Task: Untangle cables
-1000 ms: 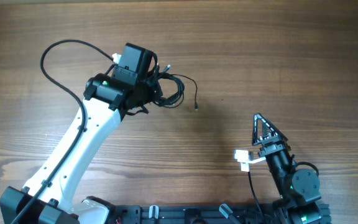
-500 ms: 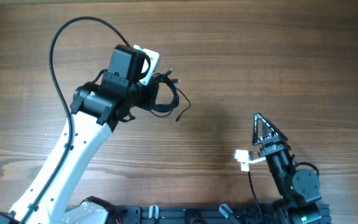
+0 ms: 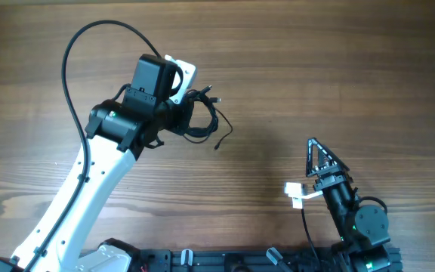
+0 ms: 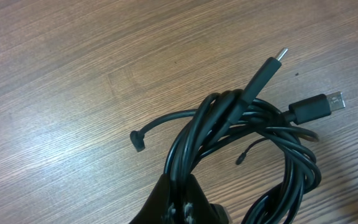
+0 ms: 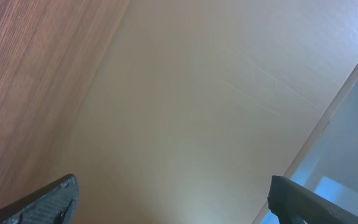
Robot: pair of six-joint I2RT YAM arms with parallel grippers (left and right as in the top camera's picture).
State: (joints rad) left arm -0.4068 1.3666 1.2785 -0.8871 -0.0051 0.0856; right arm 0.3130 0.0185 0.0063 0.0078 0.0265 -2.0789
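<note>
The cables (image 3: 203,115) are a small bunch of thin black wires with plug ends, held at the upper middle of the table. My left gripper (image 3: 177,115) is shut on the bunch. In the left wrist view the cables (image 4: 247,137) loop out from my shut fingers (image 4: 185,202), with plug ends pointing up right and one loose end at the left. My right gripper (image 3: 317,155) is open and empty at the lower right, far from the cables. In the right wrist view its fingertips (image 5: 173,199) are spread wide and point level out over the table.
The wooden table (image 3: 338,68) fills the view. The left arm's own thick black cable (image 3: 74,53) arcs over the upper left. The arm bases (image 3: 225,261) sit along the front edge.
My left gripper has turned and risen a little with the cable bunch in it, then held still. The right arm has not moved.
</note>
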